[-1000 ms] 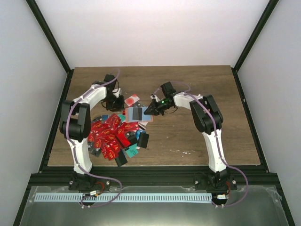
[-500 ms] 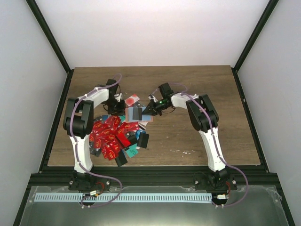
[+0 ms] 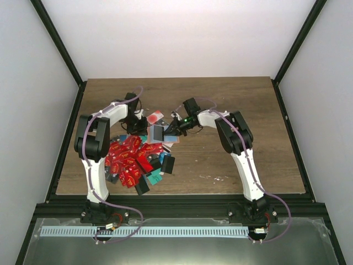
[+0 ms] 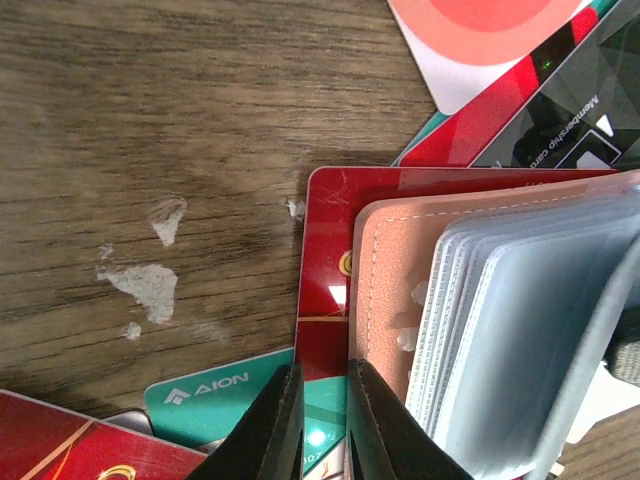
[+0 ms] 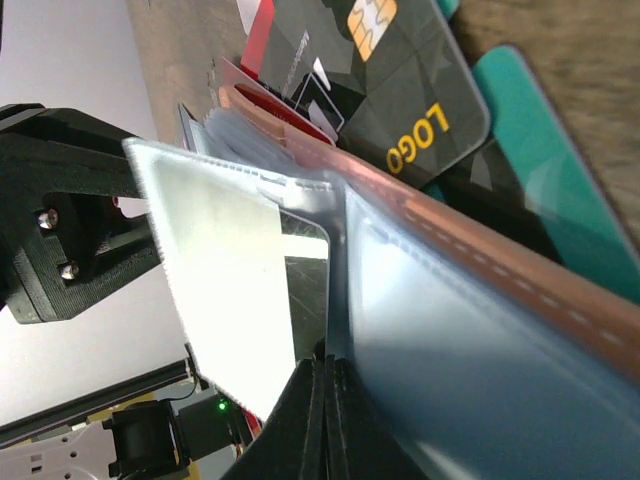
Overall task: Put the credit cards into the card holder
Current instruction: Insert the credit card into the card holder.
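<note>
Your right gripper (image 5: 322, 395) is clenched on a clear sleeve (image 5: 230, 290) of the card holder (image 5: 520, 270), probably to fan the pockets apart for loading. The holder lies open at 1 o'clock of the credit cards (image 3: 129, 157) heap, resting on a red card (image 4: 325, 230). Your left gripper (image 4: 322, 425) sits at the pink cover's edge, jaws nearly together. You cannot tell whether they pinch anything. One of the sleeves holds a dark card, though glare hides some.
</note>
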Controlling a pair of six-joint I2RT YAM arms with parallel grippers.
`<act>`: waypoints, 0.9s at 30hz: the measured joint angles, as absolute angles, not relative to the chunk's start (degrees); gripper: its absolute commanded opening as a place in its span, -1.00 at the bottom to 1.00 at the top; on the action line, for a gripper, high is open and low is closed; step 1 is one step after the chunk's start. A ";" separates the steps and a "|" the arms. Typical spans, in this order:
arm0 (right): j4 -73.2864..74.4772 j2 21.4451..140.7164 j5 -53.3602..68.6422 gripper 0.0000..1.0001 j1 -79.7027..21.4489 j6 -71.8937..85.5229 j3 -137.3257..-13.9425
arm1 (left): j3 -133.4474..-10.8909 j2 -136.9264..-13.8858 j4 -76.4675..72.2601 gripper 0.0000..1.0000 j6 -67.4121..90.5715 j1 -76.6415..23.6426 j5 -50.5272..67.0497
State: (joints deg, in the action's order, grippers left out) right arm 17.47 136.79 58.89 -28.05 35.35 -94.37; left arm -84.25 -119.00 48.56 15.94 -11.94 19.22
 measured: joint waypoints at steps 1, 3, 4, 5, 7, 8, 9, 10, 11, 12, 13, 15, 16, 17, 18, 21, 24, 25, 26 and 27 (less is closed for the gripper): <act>17.28 136.94 59.02 -0.97 -28.21 35.46 -94.41 | -84.25 -119.02 48.53 -0.70 15.94 -11.94 19.35; 16.93 137.12 59.13 -0.97 -28.49 35.77 -94.48 | -84.29 -119.09 48.53 -0.70 15.94 -11.94 19.57; 16.73 137.14 59.22 -0.97 -28.60 35.92 -94.48 | -84.29 -119.09 48.53 -0.70 15.94 -11.94 19.57; 16.38 137.14 59.24 -0.97 -28.69 36.10 -94.48 | -84.29 -119.09 48.53 -0.70 15.97 -11.94 19.57; 15.86 137.14 59.40 -0.97 -28.73 36.56 -94.48 | -84.29 -119.11 48.53 -0.70 15.97 -11.94 19.57; 15.66 137.14 59.46 -0.98 -28.73 36.77 -94.48 | -84.29 -119.11 48.51 -0.70 15.97 -11.94 19.57; 15.49 137.14 59.48 -0.98 -28.73 36.99 -94.48 | -84.29 -119.11 48.51 -0.70 15.97 -11.97 19.57; 15.27 137.14 59.55 -0.97 -28.73 37.12 -94.48 | -84.29 -119.11 48.51 -0.70 15.97 -11.99 19.57; 15.11 137.14 59.59 -0.98 -28.73 37.17 -94.48 | -84.29 -119.11 48.51 -0.70 15.97 -12.03 19.55; 14.92 137.14 59.61 -0.98 -28.73 37.26 -94.48 | -84.29 -119.11 48.49 -0.70 15.97 -12.08 19.55; 14.72 137.14 59.66 -0.98 -28.73 37.36 -94.48 | -84.29 -119.11 48.49 -0.70 15.99 -12.12 19.55; 14.28 137.14 59.88 -0.98 -28.73 37.58 -94.48 | -84.29 -119.11 48.45 -0.71 16.03 -12.23 19.57; 14.02 137.14 60.03 -0.98 -28.75 37.58 -94.48 | -84.29 -119.11 48.38 -0.71 16.05 -12.34 19.62; 13.69 137.14 60.12 -0.98 -28.77 37.65 -94.48 | -84.29 -119.13 48.31 -0.71 16.10 -12.47 19.64; 13.45 137.14 60.23 -0.98 -28.82 37.67 -94.48 | -84.31 -119.15 48.25 -0.71 16.23 -12.69 19.70; 13.08 137.14 60.34 -0.99 -28.86 37.89 -94.41 | -84.31 -119.17 48.07 -0.71 16.45 -13.30 19.64; 12.86 136.97 60.18 -0.99 -28.84 38.00 -93.80 | -84.42 -119.24 48.03 -0.71 16.86 -13.74 19.64; 12.84 136.88 59.99 -0.99 -28.82 38.00 -93.45 | -84.53 -119.31 48.07 -0.71 17.08 -13.96 19.62; 12.80 136.73 59.90 -0.99 -28.77 38.00 -93.08 | -84.64 -119.39 48.10 -0.71 17.34 -14.20 19.59; 12.78 136.49 59.79 -0.99 -28.67 38.00 -92.58 | -84.82 -119.52 48.10 -0.71 17.58 -14.48 19.57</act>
